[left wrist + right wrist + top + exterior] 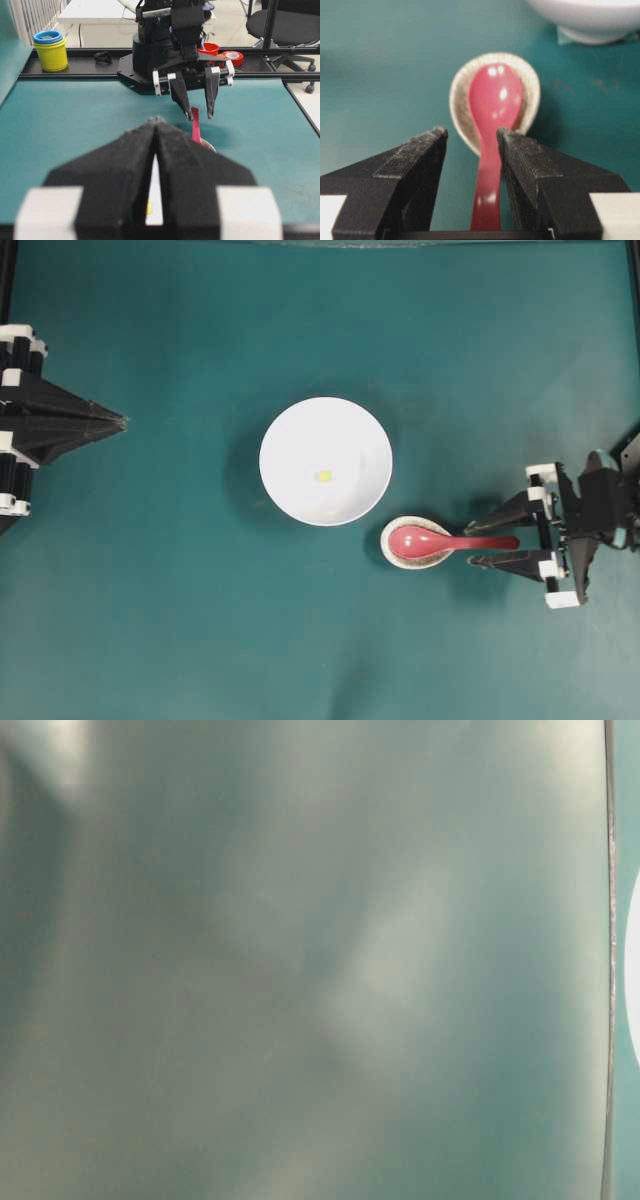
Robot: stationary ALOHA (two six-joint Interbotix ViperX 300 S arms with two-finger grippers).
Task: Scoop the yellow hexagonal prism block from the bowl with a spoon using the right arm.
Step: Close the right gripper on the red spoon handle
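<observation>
On the teal table [200, 620], the large white bowl [326, 461] sat near the middle, and the yellow hexagonal prism block [324, 476] lay inside it, slightly below centre in the overhead view, a tiny bright spot against the white. Just to the right of the bowl and nearer the bottom of that view, a small speckled oval dish [396, 552] held the scoop of the glossy pink-red spoon [440, 540], whose handle reached out to the right, past the dish's rim.

The right gripper [478, 542] had its two black fingers spread, one on either side of the spoon's handle. In the right wrist view the handle ran up between the fingers [415, 165] with a gap of table showing on each side, so the fingers were not pinching it; whether either pad brushed the handle could not be told. The bowl's edge showed at the top right of that view.

The left gripper [122, 421] sat at the left side of the table, well apart from the bowl, its fingers pressed together to a point. Its wrist view looked across the table toward the right arm [175, 40].

The table-level view was blurred, showing mostly teal-grey haze, with a sliver of the white bowl at the right edge.
</observation>
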